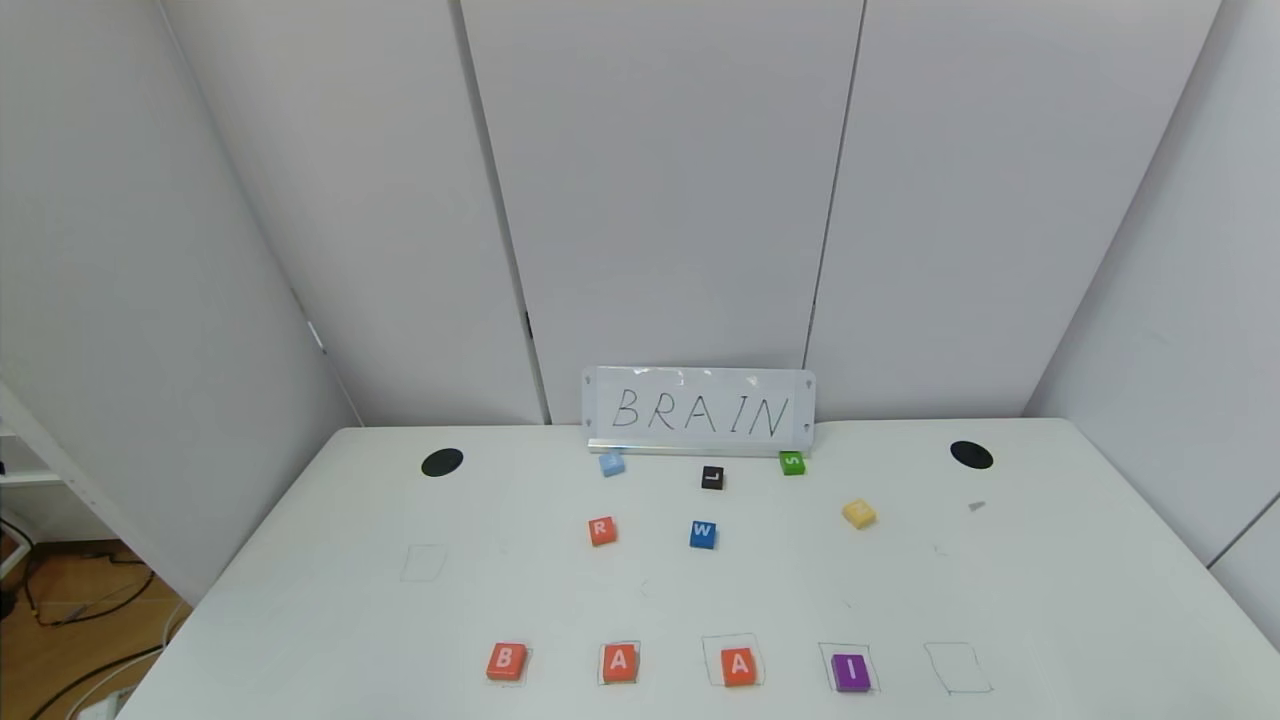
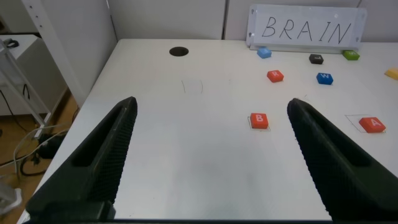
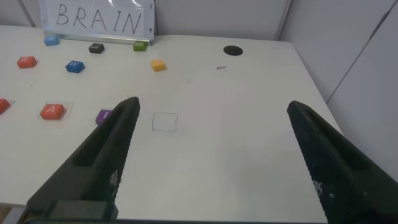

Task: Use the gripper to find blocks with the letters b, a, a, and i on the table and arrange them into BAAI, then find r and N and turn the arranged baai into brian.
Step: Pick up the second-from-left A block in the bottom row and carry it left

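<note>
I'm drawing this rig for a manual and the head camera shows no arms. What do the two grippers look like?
Only the wrist views show them. The left gripper has two matte black fingers, long and tapering, with fine ribbing along their inner faces. The right gripper looks the same, its fingers black and ribbed. No cables show, but the right gripper's fingers have small whitish markings.

Four orange tiles [image 1: 506, 661]; one each purple [image 1: 851, 672], blue [image 1: 703, 534], black [image 1: 712, 477], green [image 1: 792, 463], light-blue [image 1: 612, 463], pale-yellow [image 1: 859, 514]

pale grey wall panels [image 1: 660, 200] behind, wooden floor [image 1: 60, 640] with cables [image 1: 75, 610].
</note>
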You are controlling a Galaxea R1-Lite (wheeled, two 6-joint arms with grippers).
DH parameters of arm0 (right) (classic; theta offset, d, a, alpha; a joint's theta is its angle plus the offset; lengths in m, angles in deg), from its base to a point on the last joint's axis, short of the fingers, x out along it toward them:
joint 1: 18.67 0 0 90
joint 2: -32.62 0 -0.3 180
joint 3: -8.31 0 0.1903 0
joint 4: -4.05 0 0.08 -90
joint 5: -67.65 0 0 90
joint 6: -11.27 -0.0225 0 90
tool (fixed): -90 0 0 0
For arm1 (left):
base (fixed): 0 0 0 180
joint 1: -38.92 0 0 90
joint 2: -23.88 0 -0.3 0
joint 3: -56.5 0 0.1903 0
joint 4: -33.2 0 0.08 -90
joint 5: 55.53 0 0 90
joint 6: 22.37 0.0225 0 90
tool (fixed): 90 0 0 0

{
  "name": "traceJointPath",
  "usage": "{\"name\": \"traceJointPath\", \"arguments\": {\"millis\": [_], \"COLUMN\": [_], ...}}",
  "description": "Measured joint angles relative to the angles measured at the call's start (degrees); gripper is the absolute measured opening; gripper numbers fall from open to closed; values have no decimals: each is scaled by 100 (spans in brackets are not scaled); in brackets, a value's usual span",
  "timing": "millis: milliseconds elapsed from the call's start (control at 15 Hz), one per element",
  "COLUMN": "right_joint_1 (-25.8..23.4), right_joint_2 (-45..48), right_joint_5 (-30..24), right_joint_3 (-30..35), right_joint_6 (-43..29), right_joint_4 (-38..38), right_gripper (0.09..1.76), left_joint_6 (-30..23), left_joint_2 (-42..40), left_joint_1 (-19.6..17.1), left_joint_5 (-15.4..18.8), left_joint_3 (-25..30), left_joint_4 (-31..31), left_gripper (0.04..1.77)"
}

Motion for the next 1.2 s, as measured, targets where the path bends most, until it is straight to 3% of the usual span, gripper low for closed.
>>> {"name": "traceJointPath", "arguments": {"millis": [1200], "right_joint_1": [0], "right_joint_2": [0], "right_joint_5": [5], "right_joint_3": [0], "right_joint_6": [-46], "right_joint_4": [-24], "right_gripper": [171], "left_joint_6": [17], "left_joint_2": [0], "left_joint_1": [0], "left_joint_5": [0], "left_joint_3": [0], "left_joint_4": [0], "left_gripper": [172]}}
